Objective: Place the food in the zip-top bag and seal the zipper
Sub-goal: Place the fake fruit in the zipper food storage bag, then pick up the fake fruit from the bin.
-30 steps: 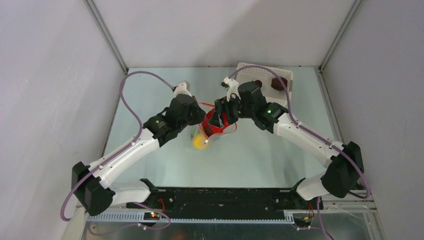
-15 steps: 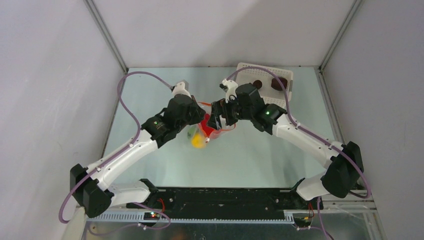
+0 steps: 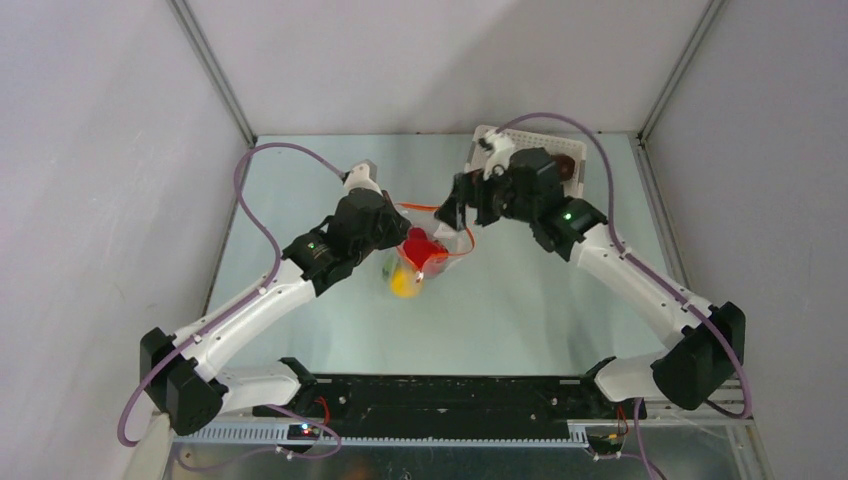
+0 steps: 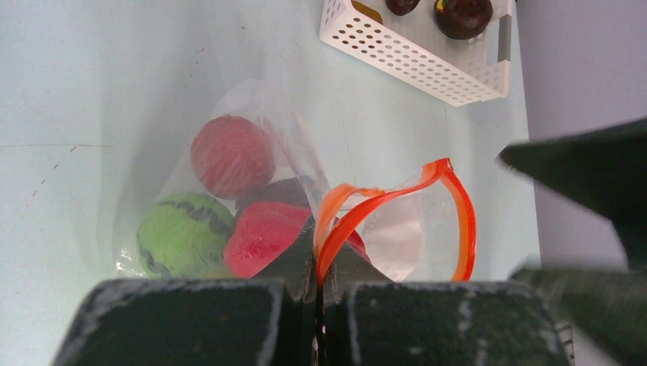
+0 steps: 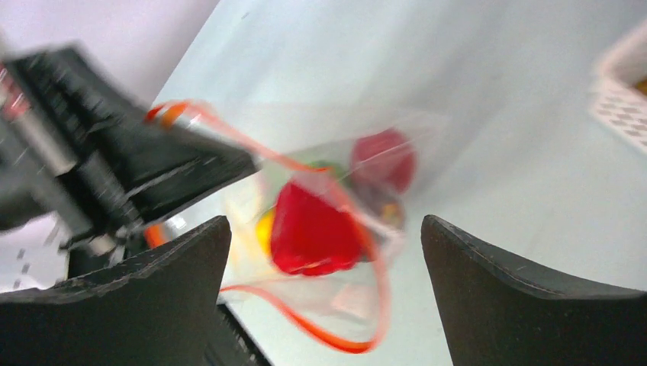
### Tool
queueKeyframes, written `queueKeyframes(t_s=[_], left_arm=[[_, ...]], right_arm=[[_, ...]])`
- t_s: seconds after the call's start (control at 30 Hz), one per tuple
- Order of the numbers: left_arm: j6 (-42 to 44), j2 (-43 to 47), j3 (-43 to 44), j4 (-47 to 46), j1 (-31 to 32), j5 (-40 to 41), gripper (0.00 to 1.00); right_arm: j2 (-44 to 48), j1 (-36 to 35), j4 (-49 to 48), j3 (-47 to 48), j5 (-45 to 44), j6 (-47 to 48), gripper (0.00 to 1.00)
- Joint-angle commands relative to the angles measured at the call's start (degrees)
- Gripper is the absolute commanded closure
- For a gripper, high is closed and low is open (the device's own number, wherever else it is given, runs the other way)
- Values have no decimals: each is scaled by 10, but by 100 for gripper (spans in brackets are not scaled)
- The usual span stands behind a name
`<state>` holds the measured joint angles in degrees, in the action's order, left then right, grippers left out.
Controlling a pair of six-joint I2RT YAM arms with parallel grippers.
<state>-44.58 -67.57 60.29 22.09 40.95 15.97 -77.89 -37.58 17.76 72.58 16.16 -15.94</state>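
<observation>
Left wrist | left gripper (image 4: 317, 284) clamped on zipper (image 4: 468, 229) | right gripper (image 5: 324, 229) spread wide, empty

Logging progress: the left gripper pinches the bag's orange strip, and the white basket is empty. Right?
Not quite. The left gripper does pinch the bag's orange strip, but the white basket holds two dark fruits, as the left wrist view shows.
</observation>
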Motion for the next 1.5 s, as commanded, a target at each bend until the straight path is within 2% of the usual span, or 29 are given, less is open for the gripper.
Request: queueKeyframes(t_s=[0.0,0.23,0.4,0.57,1.0,1.47], left_arm=[[3,19,-2,-2,-3,19,100],[6,28,-2,15,-4,40,100],[6,29,3,32,-5,50,100],[2,37,-2,32,-5,50,100],[0,28,0,36,-6,41,100],[-1,13,4,37,-5,38,100]], right_arm=[[-17,88,-24,36,-32,-35,1],[-159,173,60,169,-127,-39,1],[-301,194,142,319,-176,-28,2],[-394,200,169,401,-218,-13,3],[-540,228,180,509,-147,-45,13],[-603,234,184,535,-75,-50,17]])
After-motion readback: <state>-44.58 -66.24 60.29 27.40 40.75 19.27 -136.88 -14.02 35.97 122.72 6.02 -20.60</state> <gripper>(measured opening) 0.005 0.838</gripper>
